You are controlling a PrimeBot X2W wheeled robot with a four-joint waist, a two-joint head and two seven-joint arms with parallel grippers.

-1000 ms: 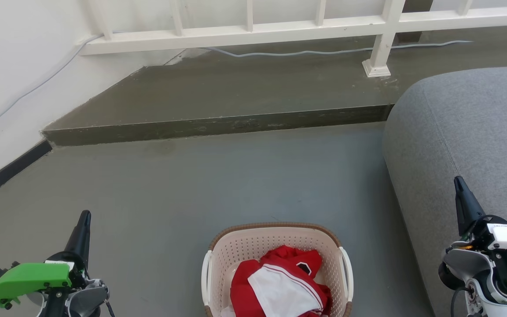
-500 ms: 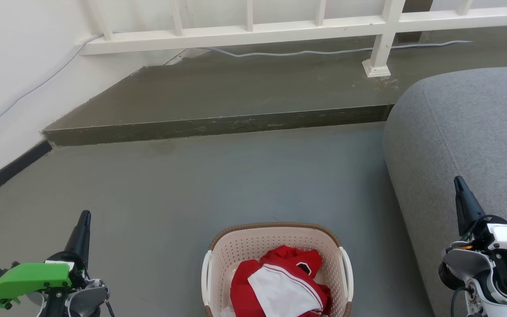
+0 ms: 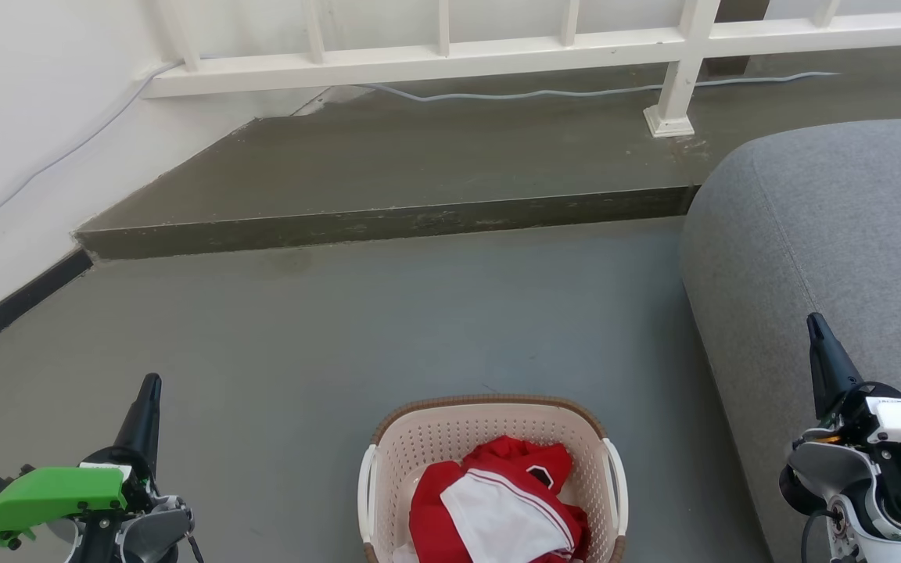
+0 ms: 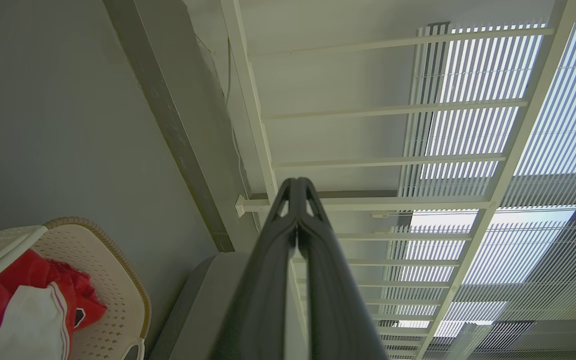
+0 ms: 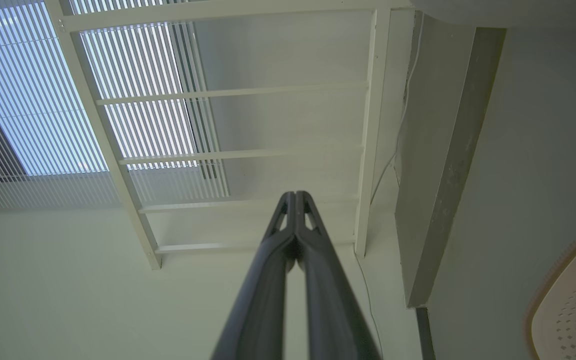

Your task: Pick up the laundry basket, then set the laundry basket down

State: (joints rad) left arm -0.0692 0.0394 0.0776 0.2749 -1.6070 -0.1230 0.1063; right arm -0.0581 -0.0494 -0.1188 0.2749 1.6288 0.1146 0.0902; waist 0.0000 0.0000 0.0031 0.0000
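Both jaws clenched tight, holding nothing: left gripper (image 3: pixel 151 383) at lower left, right gripper (image 3: pixel 813 321) by the sofa (image 3: pixel 834 219). The laundry basket (image 3: pixel 450 436) sits on the floor (image 3: pixel 419 313) between them, untouched, red-and-white clothes (image 3: pixel 497 500) inside.

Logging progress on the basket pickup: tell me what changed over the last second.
Nothing visibly changed. The laundry basket stays on the floor, untouched; the left gripper and right gripper stay shut on either side, apart from it.
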